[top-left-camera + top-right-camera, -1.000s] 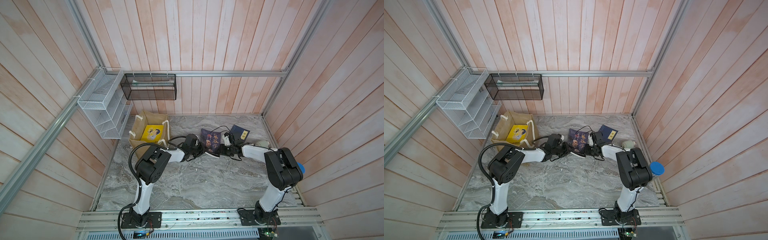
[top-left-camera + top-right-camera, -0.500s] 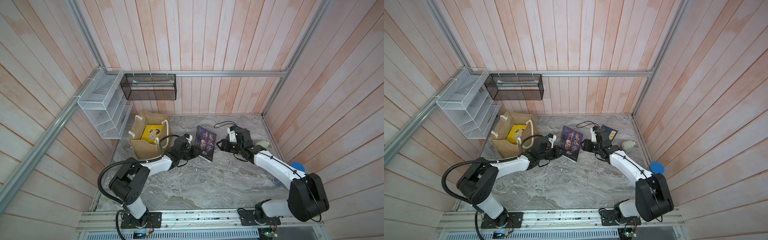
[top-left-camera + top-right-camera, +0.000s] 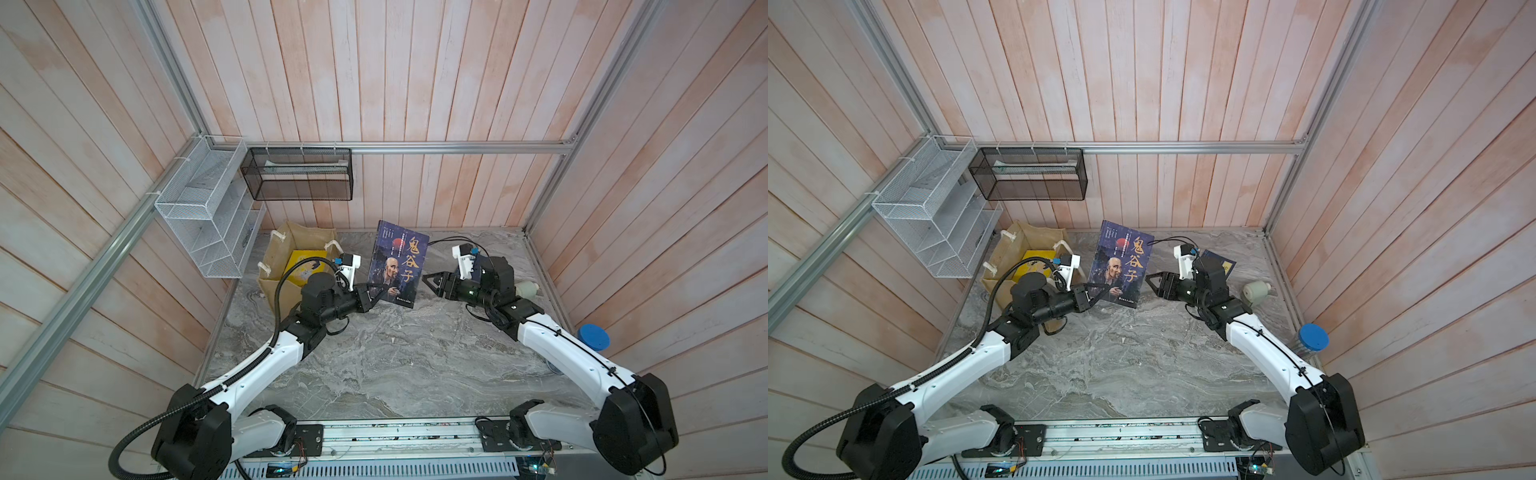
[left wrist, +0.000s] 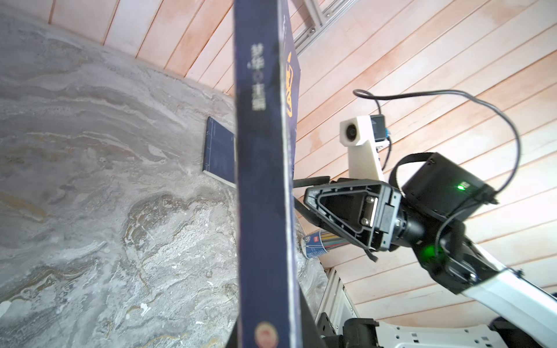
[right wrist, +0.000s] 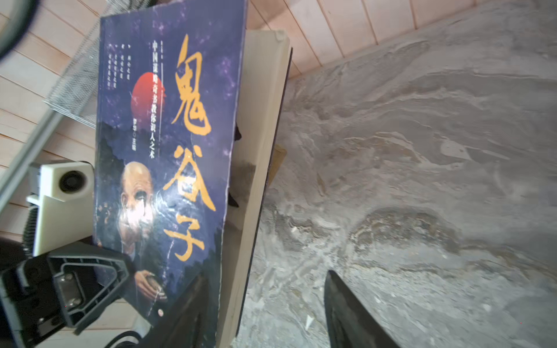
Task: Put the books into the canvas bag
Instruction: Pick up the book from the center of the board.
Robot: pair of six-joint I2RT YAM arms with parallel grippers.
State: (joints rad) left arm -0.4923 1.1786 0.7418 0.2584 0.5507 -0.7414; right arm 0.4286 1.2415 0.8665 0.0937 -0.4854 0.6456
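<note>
Well, in both top views I count one yellow book [image 3: 305, 266] already down in the canvas bag [image 3: 279, 253], which stands at the back left of the desk [image 3: 395, 361]. My left fingers [image 3: 374, 294] are clamped on the lower corner of the portrait book [image 3: 398, 266], holding it upright above the desk, near the bag. My right fingers [image 3: 434, 282] stand spread and empty, just beside that book's far edge. A navy book [image 3: 1223, 262] lies flat behind the right wrist, so I judge that at least two books remain to go in. The big gold title reads 鬼谷子.

On the left wrist camera I get the held book spine-on, and its print is blurred but reads 梦华 主编. The navy book lies near the wall, its lettering too small to read. A tube [image 4: 316, 245] beyond it carries a label I cannot read.

On the right wrist camera the cover is sharp: 鬼谷子 in gold, a red disc, a bald old man, and a smaller white line, 中国谋略奇书教你识人之术. The spread right fingers frame the page edge without pinching it.
</note>
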